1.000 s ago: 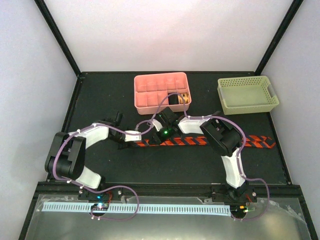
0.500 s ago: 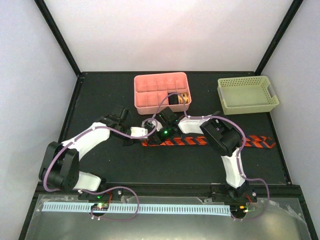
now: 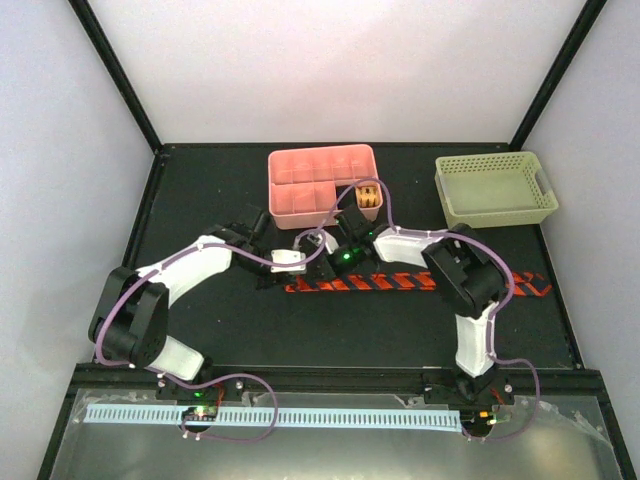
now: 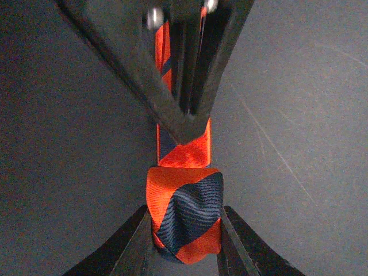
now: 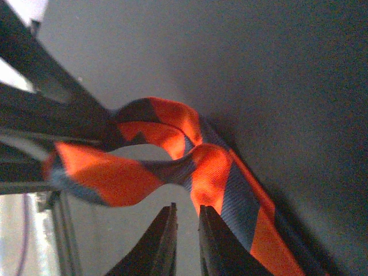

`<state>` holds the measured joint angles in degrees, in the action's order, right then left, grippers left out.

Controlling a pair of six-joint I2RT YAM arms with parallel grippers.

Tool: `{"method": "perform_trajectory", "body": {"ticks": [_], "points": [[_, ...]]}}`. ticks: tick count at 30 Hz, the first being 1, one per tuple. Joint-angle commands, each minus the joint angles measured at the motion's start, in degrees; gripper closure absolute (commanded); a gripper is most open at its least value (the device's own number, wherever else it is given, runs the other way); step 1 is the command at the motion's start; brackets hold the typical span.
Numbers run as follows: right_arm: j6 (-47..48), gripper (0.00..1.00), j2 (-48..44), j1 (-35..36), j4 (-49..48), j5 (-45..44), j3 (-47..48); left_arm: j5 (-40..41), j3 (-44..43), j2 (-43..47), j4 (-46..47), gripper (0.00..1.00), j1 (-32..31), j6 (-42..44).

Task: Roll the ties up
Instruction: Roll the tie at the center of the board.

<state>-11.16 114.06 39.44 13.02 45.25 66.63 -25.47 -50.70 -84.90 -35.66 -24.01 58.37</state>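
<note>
Your left gripper [image 4: 185,221] squeezes the rolled tie [image 4: 184,198]. Your right gripper [image 5: 187,221] is a little apart, holding nothing.

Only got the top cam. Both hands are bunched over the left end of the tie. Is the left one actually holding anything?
Observer: Yes. The left wrist view shows the left hand with a finger against each side of a short rolled end of the tie.
Operator: Right hand gripping too?
Observer: No. In its own wrist view the right hand has its fingers slightly apart with nothing between them; the fabric lies ahead of the tips.
Operator: Roll tight?
Observer: Not fully. The right wrist view shows an open loop in the fabric next to the left hand.
</note>
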Motion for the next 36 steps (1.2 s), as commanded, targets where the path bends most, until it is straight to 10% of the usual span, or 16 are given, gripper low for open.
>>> {"method": "perform_trajectory", "body": {"ticks": [1, 7, 27, 36], "points": [[-0.68, 0.79, -4.19, -1.43, -0.47, 5.37, -2.84, -0.41, -1.79, -1.01, -0.58, 0.69, -1.04, -1.48], [-10.56, 0.60, -4.78, -1.83, -11.27, 10.54, -6.32, 0.33, -2.80, -2.68, -0.40, 0.67, -2.59, -3.04], [-18.91, 0.63, -0.98, -1.80, -17.02, 9.89, -6.67, 1.22, -7.34, -7.26, 0.38, 0.68, -5.75, -8.10], [-14.34, 0.98, -1.37, -2.22, -12.74, 7.97, -6.11, 2.70, -7.98, -7.70, 0.32, 0.69, -6.31, -9.43]]}}
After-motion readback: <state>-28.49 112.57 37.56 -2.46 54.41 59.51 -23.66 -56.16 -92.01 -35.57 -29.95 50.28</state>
